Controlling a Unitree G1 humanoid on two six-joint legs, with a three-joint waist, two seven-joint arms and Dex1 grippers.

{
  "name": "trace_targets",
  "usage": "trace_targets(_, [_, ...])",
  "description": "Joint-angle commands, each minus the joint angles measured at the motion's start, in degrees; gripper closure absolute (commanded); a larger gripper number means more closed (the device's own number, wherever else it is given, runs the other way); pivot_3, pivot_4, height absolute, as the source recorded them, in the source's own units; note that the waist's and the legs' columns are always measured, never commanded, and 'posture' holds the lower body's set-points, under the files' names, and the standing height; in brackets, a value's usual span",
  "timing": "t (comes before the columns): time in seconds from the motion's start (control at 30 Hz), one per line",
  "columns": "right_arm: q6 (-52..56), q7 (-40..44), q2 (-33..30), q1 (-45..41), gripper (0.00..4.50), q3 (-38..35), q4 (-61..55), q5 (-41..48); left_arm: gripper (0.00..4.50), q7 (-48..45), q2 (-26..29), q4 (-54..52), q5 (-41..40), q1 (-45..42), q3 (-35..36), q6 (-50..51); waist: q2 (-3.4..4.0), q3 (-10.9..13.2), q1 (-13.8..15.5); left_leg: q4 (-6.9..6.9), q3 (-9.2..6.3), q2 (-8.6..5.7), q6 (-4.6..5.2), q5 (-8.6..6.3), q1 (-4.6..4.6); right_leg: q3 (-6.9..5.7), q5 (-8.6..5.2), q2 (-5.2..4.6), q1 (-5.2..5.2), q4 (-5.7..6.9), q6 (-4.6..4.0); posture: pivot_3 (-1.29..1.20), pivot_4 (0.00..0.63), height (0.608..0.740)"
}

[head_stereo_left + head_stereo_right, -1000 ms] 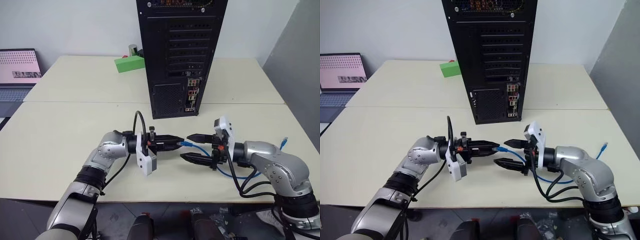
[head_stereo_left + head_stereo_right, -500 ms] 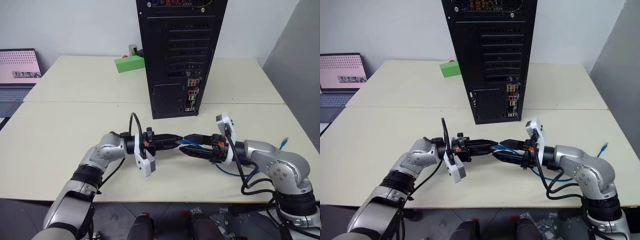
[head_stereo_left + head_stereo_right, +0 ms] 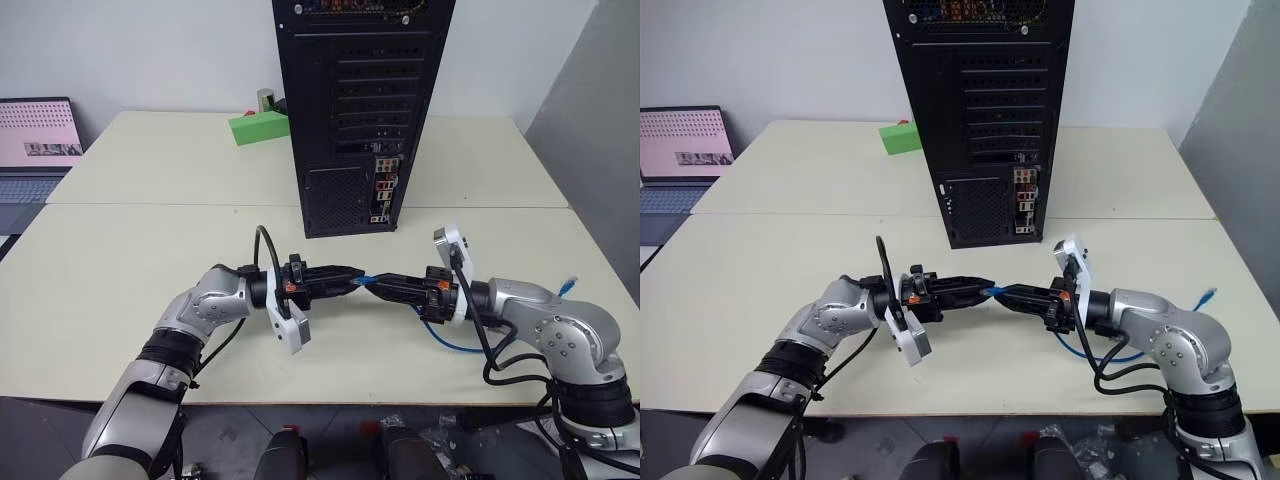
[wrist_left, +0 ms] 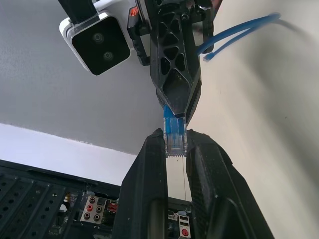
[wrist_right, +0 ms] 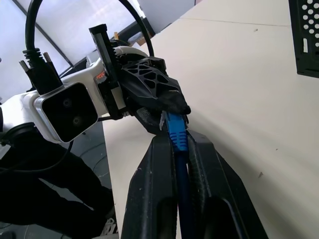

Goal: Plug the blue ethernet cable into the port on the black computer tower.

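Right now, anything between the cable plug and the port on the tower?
Nothing visible. The blue cable is pinched at its plug end by both the left gripper and the right gripper, above bare table in front of the tower. The port column faces them, unobstructed.

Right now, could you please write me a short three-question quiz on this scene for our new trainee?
1. True or false: both hands grip the blue cable.
2. What stands behind the left hand and right hand on the table: A) computer tower, B) printer, C) monitor?
3. Fill in: the green block sits to the tower's ____ side.

Key: 1 true; 2 A; 3 left.
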Motion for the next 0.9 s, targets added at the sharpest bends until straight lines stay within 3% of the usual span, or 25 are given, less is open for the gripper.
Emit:
trace_targets(0.03, [0.7, 0.9, -0.6, -1.6, 4.46, -1.7, 0.1, 2.7, 4.22, 1.4, 0.9, -1.5, 0.2, -1.0, -0.6, -0.8, 0.00, 0.0, 0.0, 0.00, 0.00, 0.00, 0.00, 0.00, 0.00, 0.00, 0.00, 0.00, 0.00, 0.00, 0.00, 0.00, 0.150, 0.740])
trace_targets(0.17, [1.3, 1.2, -0.8, -2.1, 4.46, -1.7, 0.6, 3.3, 4.22, 0.8, 1.6, -1.6, -1.6, -0.6, -2.0, 1.1, 0.00, 0.0, 0.0, 0.00, 0.00, 0.00, 0.00, 0.00, 0.00, 0.00, 0.00, 0.00, 0.00, 0.00, 0.00, 0.00, 0.150, 0.740])
trace_targets(0.23, [1.4, 1.5, -1.2, -2.2, 4.46, -1.5, 0.7, 3.4, 3.52, -1.1, 2.2, -1.4, -4.4, 0.1, -3.5, 4.2, 0.00, 0.0, 0.0, 0.00, 0.00, 0.00, 0.00, 0.00, 0.00, 0.00, 0.00, 0.00, 0.00, 0.00, 0.00, 0.00, 0.150, 0.740])
trace_targets(0.4, [0.4, 1.0, -1.9, -2.4, 4.47, -1.7, 0.2, 2.4, 2.43, -10.0, 4.1, -4.2, -15.1, 2.8, -6.8, 17.0, 0.00, 0.0, -0.1, -0.01, 0.00, 0.01, 0.00, 0.00, 0.00, 0.00, 0.00, 0.00, 0.00, 0.00, 0.00, 0.00, 0.150, 0.740])
trace_targets(0.63, [-5.2, -2.6, -2.5, 0.5, 4.47, -3.9, -3.2, -1.5, 1.20, -14.6, 4.7, -15.1, -29.0, 8.8, -1.2, 42.4, 0.00, 0.0, -0.1, -0.01, -0.02, 0.02, 0.00, 0.00, -0.03, -0.01, 0.00, 0.00, -0.03, 0.01, 0.00, 0.00, 0.150, 0.740])
trace_targets(0.73, [-9.1, -9.5, -1.0, 2.0, 4.47, -4.9, -7.1, -6.5, 0.60, -11.4, 3.1, -21.2, -33.3, 10.2, 1.2, 60.6, 0.00, 0.0, -0.1, -0.01, -0.02, 0.02, 0.00, 0.00, -0.02, -0.01, -0.01, 0.00, -0.03, 0.01, 0.01, 0.00, 0.150, 0.740])
trace_targets(0.9, [-9.7, -19.1, 4.3, 2.2, 4.47, -2.9, -11.9, -9.4, 0.59, -4.3, -1.7, -31.8, -36.7, 10.9, 4.1, 79.0, 0.00, 0.0, -0.1, 0.00, -0.04, 0.02, 0.00, 0.00, -0.03, -0.01, -0.03, 0.01, -0.04, 0.02, 0.06, 0.00, 0.150, 0.740])
